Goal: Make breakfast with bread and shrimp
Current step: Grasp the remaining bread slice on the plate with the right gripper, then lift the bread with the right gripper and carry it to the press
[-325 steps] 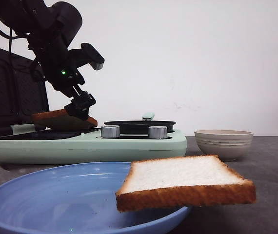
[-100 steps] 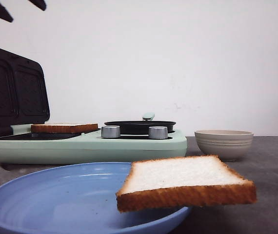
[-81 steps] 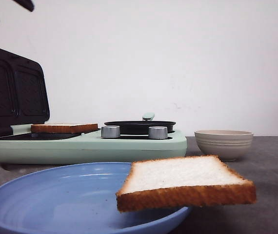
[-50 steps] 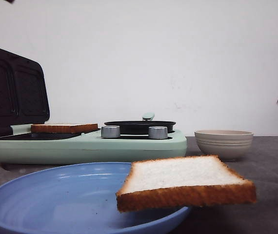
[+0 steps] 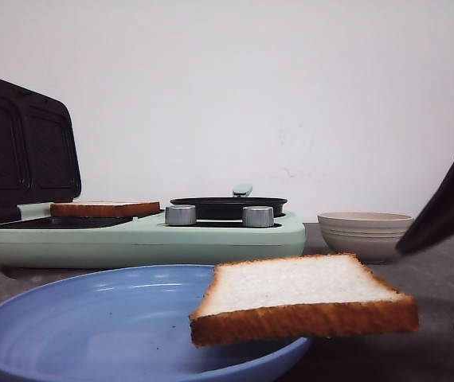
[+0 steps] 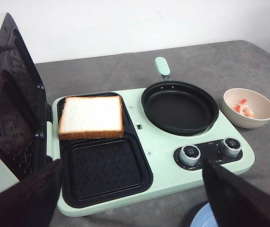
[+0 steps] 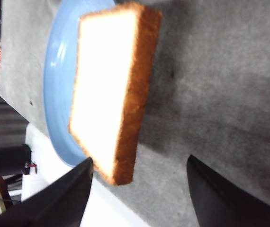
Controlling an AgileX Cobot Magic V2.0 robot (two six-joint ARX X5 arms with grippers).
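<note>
Plain white wall (image 5: 291, 95) fills the upper part of the front view, unmarked apart from faint smudges near centre. Grey, slightly mottled worktop (image 5: 442, 247) runs across the lower part, meeting the wall in a straight line. Light is even and soft, shadows faint.

Small print by the knobs (image 6: 190, 154) on the cooker (image 6: 163, 156) — too small to read.

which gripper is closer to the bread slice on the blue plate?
Right. The right gripper hangs open beside the slice on the plate; the left gripper hangs open above the sandwich maker.
</note>
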